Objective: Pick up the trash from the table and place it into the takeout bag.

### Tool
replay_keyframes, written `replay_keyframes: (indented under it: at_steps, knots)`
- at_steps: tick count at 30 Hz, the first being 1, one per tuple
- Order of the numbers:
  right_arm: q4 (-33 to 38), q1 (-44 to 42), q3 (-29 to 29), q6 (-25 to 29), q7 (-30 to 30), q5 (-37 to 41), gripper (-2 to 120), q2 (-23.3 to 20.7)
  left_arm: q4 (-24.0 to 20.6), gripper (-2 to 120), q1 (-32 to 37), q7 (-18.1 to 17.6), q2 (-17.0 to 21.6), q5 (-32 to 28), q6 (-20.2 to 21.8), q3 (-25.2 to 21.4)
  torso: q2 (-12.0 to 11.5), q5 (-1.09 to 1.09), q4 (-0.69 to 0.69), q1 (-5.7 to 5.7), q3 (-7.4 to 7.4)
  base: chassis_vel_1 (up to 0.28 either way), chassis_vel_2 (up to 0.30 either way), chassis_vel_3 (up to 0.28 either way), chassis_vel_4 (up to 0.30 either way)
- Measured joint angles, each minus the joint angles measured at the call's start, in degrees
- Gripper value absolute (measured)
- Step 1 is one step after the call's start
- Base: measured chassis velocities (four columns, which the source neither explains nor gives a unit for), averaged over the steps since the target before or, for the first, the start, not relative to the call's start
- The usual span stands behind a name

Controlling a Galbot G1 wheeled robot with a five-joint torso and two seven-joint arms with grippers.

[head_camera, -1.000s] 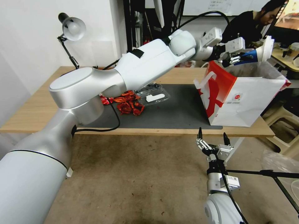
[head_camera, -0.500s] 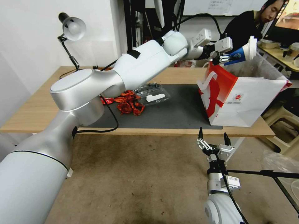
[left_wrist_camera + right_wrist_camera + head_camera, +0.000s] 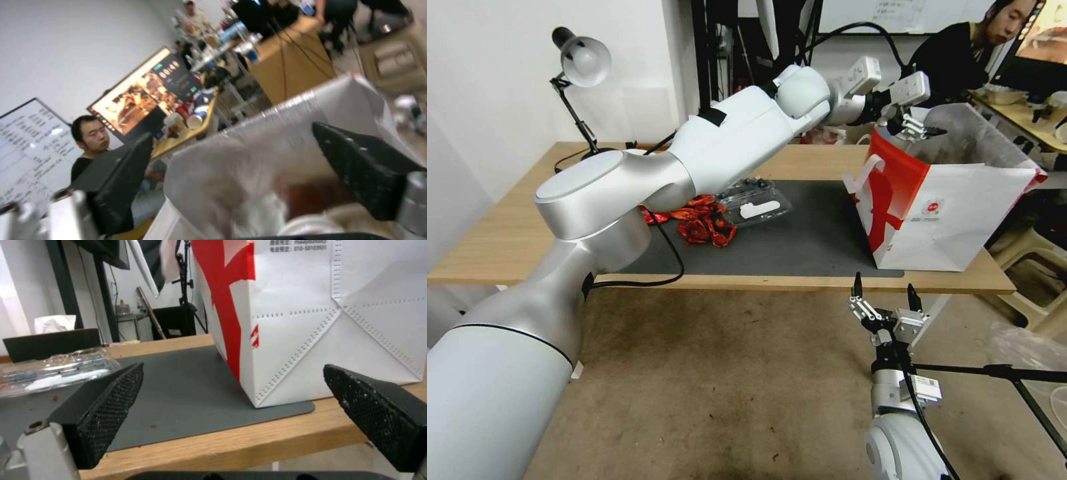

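Held the left gripper (image 3: 924, 127) spread and empty just above the takeout bag's (image 3: 954, 213) open mouth, seemingly so litter could drop straight in, had the red wrapper (image 3: 700, 227) and clear tray (image 3: 754, 203) lying on the table (image 3: 494, 247), and parked the right gripper (image 3: 882, 300), fingers apart, below its near edge.

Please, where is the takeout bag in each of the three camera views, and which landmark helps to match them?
Head view: takeout bag stands at the table's right end.
Left wrist view: its open foil-lined top, under the open left gripper.
Right wrist view: its lower corner on the mat.
Shared landmark: the bag's red side panel.
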Motion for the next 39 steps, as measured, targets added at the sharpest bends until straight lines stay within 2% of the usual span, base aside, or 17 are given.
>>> replay_keyframes:
  at_steps: [4,5,8,10,12,13,16,17,20,24,30,39]
  knots:
    - [0.07,0.02,-0.05,-0.12,0.01,0.0,100,-0.07,-7.19,100,1.94,-7.08,5.89,-8.6,2.15,-0.61,0.0,-0.03,0.07,0.0,0.0,0.0,0.0,0.0,0.0]
    - [0.07,0.02,-0.05,-0.12,0.01,0.0,100,-0.07,-7.19,100,1.94,-7.08,5.89,-8.6,2.15,-0.61,0.0,-0.03,0.07,0.0,0.0,0.0,0.0,0.0,0.0]
    - [0.21,0.04,-0.1,-0.21,0.02,0.0,100,0.0,-10.64,100,3.9,-9.46,9.79,-10.99,3.14,-2.92,0.0,-0.05,0.07,0.0,0.0,0.0,0.0,0.0,0.0]
    - [0.25,0.02,-0.15,-0.24,0.03,-0.01,100,0.02,-11.2,100,4.29,-10.14,10.62,-11.44,3.21,-3.37,0.0,-0.05,0.07,0.0,0.0,0.0,0.0,0.0,0.0]
    - [0.39,-0.1,-0.23,-0.31,0.06,-0.13,100,0.01,-13.69,100,6.08,-14.55,14.17,-14.14,3.38,-4.92,0.0,-0.04,0.06,0.0,0.0,0.0,0.0,0.0,0.0]
    - [0.39,-0.1,-0.23,-0.31,0.06,-0.13,100,0.01,-13.69,100,6.08,-14.55,14.17,-14.14,3.38,-4.92,0.0,-0.04,0.06,0.0,0.0,0.0,0.0,0.0,0.0]
    - [0.47,-0.13,-0.24,-0.4,0.07,-0.18,100,-0.08,-16.62,100,8.17,-19.73,16.74,-16.91,3.86,-6.2,0.0,-0.03,0.06,-0.01,0.0,0.0,0.0,0.0,0.0]
    - [0.47,-0.13,-0.24,-0.4,0.07,-0.18,100,-0.08,-16.62,100,8.17,-19.73,16.74,-16.91,3.86,-6.2,0.0,-0.03,0.06,-0.01,0.0,0.0,0.0,0.0,0.0]
    - [0.67,-0.13,-0.25,-0.61,0.08,-0.23,100,-0.13,-19.94,100,11.13,-24.35,19.3,-18.87,4.19,-7.62,0.0,-0.03,0.04,0.0,0.0,0.0,0.0,0.0,0.0]
    - [0.68,-0.15,-0.26,-0.65,0.1,-0.3,100,-0.15,-21.78,100,13.01,-26.23,20.82,-19.0,4.2,-8.66,0.0,-0.03,0.04,-0.01,0.0,0.0,0.0,0.0,0.0]
    - [0.61,-0.25,-0.42,-0.68,0.13,-0.45,100,-0.15,-27.07,100,18.53,-30.32,25.16,-18.65,4.54,-11.69,0.0,-0.02,0.04,0.0,0.0,0.0,0.0,0.0,0.0]
    - [0.47,-0.37,-0.53,-0.74,0.14,-0.64,100,-0.22,-32.44,100,25.21,-32.05,31.04,-17.11,4.58,-16.41,0.0,-0.04,0.05,-0.01,0.0,0.0,0.0,0.0,0.0]
